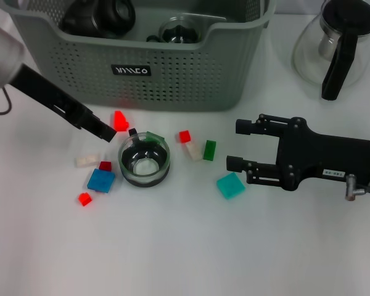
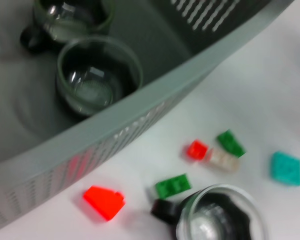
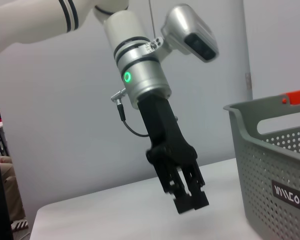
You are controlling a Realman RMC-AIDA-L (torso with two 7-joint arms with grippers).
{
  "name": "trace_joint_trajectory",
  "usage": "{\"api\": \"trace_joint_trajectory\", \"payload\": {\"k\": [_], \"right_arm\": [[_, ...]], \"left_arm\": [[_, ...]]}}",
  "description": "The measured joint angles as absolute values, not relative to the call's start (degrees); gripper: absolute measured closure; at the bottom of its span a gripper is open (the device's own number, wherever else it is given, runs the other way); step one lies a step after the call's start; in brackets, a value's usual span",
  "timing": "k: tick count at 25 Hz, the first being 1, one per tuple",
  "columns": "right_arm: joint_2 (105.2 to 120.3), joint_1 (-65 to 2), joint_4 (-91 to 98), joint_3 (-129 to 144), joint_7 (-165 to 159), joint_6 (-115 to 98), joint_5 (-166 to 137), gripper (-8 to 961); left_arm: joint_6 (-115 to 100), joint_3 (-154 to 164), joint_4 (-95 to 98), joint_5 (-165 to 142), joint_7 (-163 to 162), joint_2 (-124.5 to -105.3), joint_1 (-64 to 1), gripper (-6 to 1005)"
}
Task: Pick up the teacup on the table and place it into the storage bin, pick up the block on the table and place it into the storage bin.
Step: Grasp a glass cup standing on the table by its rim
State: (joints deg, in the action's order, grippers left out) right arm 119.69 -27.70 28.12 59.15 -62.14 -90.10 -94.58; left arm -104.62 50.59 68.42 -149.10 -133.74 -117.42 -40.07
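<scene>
**Left gripper above the blocks by the bin, teacup on the worktop**

The storage bin (image 1: 172, 68) stands at the far side of the white worktop (image 1: 172, 259), its black label facing the robot. Inside it, the left wrist view shows two glass cups (image 2: 97, 75) side by side on the bin floor.

A teacup (image 1: 145, 161) of clear glass with a dark inside stands upright on the worktop just in front of the bin, its small black handle pointing toward the bin. Blocks lie scattered around it: a red wedge-shaped block (image 1: 120, 119) near the bin wall, a green block (image 1: 154, 137) touching the cup's far rim, a small red cube (image 1: 184, 136), a cream block (image 1: 193, 151) and a dark green block (image 1: 209, 150) to its right, and a teal block (image 1: 230, 185) farther right. To the left of the cup lie a cream block (image 1: 85, 161), a blue block (image 1: 100, 180) with a dark red one (image 1: 105, 166) beside it, and a small red block (image 1: 84, 198).

The left gripper (image 1: 103, 131) reaches in from the left, its tip beside the red wedge and just left of the teacup. In the right wrist view its fingers (image 3: 190, 200) are partly open, grasping nothing.

The right gripper (image 1: 240, 145) lies low over the worktop on the right, fingers spread apart and empty, pointing toward the blocks. A glass carafe (image 1: 336, 43) with a black handle stands at the far right.
</scene>
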Motion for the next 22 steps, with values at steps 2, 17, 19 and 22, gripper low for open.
{"api": "trace_joint_trajectory", "payload": {"k": [2,17,19,22], "right_arm": [[119.75,-27.6,28.1,59.2,-62.1,-90.1,-94.6,208],[119.89,-27.6,28.1,59.2,-62.2,-89.7,-95.4,208],[119.89,-27.8,28.1,59.2,-62.2,-89.7,-96.4,208],[119.66,-28.0,28.0,59.1,-62.2,-89.7,-98.4,208]], "left_arm": [[-103.9,53.1,70.5,-154.3,-135.7,-119.65,-40.9,509],[-98.8,62.2,71.7,-162.9,-142.3,-124.26,-42.0,538],[-99.0,62.8,71.5,-162.5,-143.3,-124.31,-42.1,542],[-98.4,64.7,70.9,-162.0,-144.8,-124.39,-42.1,548]]}}
